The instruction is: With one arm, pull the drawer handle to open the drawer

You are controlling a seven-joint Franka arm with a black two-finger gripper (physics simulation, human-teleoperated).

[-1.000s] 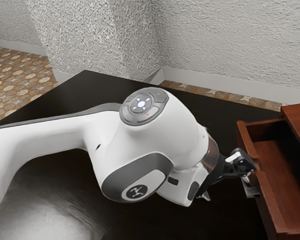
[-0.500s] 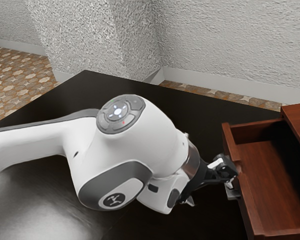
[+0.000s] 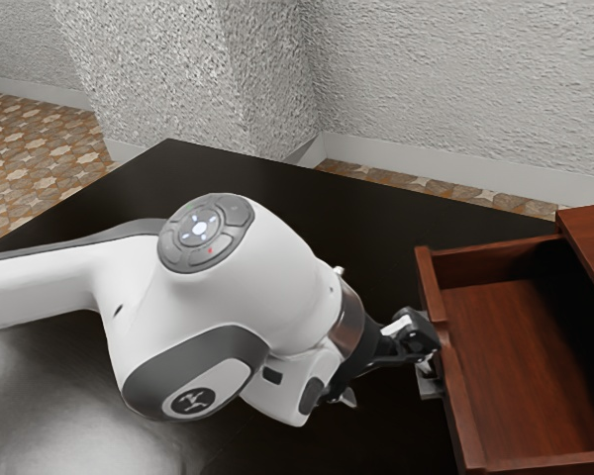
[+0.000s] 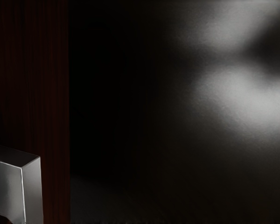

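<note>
Drawer slid farther over open tabletop, hand clamping handle.

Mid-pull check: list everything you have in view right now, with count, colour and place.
Reddish-brown wooden drawer: one, pulled open with nothing inside, at the exterior view's right.
Silver metal handle: one, on the drawer's front, right at the gripper.
Reddish-brown cabinet top: one, above the drawer at the exterior view's right edge.
Glossy black table: one, under the arm and the cabinet.
White textured walls: behind the table, with a protruding corner.
Patterned brown tile floor: at the exterior view's left and along the wall's base.
White and grey arm: one, reaching in from the exterior view's left.
Black gripper: one, at the drawer's front.
</note>
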